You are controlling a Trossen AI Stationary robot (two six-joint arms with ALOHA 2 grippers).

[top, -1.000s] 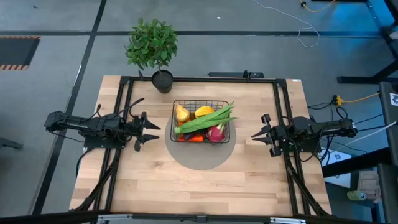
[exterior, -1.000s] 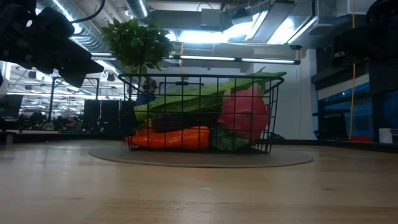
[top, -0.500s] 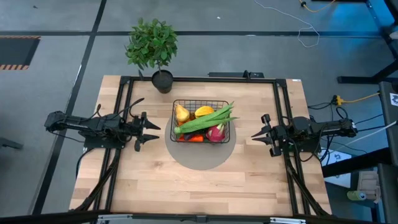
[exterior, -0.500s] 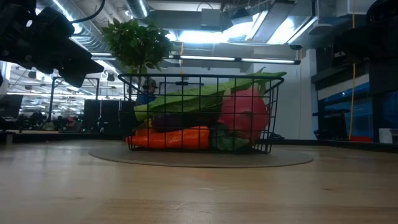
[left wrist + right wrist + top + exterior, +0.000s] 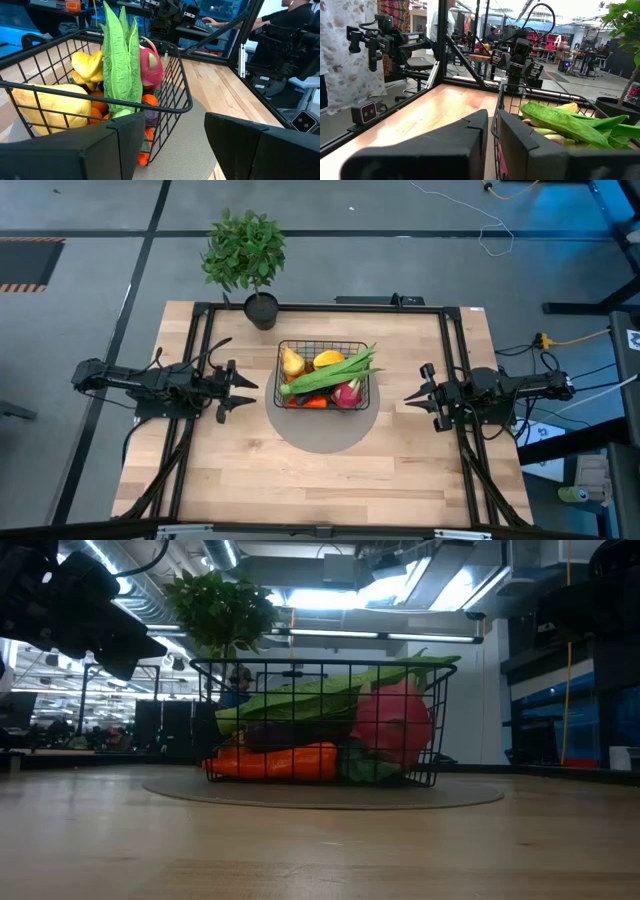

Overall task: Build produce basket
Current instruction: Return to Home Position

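The basket [image 5: 322,373] is sitting mid-table on a grey mat [image 5: 322,430], holding the produce [image 5: 330,377]. The left gripper [image 5: 243,389] is hovering left, fingers apart; the right gripper [image 5: 413,397] right, fingers nearly together, both empty. Advisable: keeping both arms clear of the wire rim.

Black wire basket [image 5: 322,346], upright mid-table, filled: green stalks [image 5: 330,373] on top, carrot [image 5: 275,761], probably dragon fruit [image 5: 392,723].

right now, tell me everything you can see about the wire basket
The basket is a small rectangular black wire-mesh box with open grid sides, upright on a grey round mat at the table's centre. It is full: green stalks lie diagonally over the rim, above a carrot and pink dragon fruit. Neither gripper touches it.
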